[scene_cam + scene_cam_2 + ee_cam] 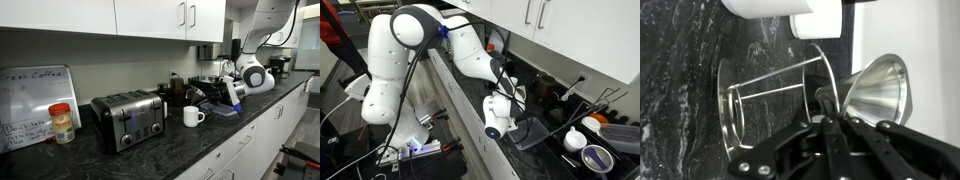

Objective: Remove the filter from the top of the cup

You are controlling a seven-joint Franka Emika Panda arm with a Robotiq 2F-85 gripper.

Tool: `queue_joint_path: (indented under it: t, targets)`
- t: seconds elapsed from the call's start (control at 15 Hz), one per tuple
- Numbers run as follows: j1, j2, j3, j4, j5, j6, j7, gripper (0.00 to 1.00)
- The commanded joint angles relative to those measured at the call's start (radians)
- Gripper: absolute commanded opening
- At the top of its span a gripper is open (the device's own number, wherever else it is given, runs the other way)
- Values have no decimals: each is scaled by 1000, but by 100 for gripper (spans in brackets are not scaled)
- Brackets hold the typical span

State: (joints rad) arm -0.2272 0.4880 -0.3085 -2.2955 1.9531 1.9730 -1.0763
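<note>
The bench is dark speckled stone, running from the lower left of the frame to the far right in an exterior view. It has white drawer fronts with bar handles under it and white wall cabinets above a plain grey wall. At the left edge a whiteboard leans on the wall, its top line reading "Fresh Coffee". Just beside it stands a red-lidded jar. A silver toaster sits in the middle of the frame. The cup stands upright on the stone to its right, near but apart from the toaster, with its mouth uncovered.

The white arm bends down over the bench from the upper left in an exterior view, with a flat clear tray lying on the stone below its wrist.

In the wrist view the filter is a shiny metal funnel at the right of the frame, well away from the cup, its wide mouth turned toward the camera. Next to it on the left is a wire stand of thin rings and rods over the dark stone. The pincer comes in from the bottom edge with its dark fingers set close together. One fingertip lies against the funnel's left wall. I cannot tell whether the fingers actually clamp the funnel.
</note>
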Motion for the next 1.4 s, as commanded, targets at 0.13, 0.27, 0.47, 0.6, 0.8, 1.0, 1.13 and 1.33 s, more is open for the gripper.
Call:
queue_joint_path:
  t: [0.13, 0.27, 0.47, 0.6, 0.8, 1.0, 1.13, 1.33]
  targets:
    - [10, -38, -11, -33, -22, 32, -30, 1]
    - [10, -42, -11, -37, -25, 36, -34, 1]
    - [9, -43, -12, -40, -28, 39, -37, 1]
    - [9, -44, -13, -42, -30, 44, -37, 1]
    - [7, -45, -19, -46, -39, 57, -38, 1]
    - [6, -44, -25, -51, -45, 76, -39, 1]
    - [7, -45, -27, -54, -53, 87, -39, 1]
    - [7, -48, -28, -58, -63, 103, -39, 1]
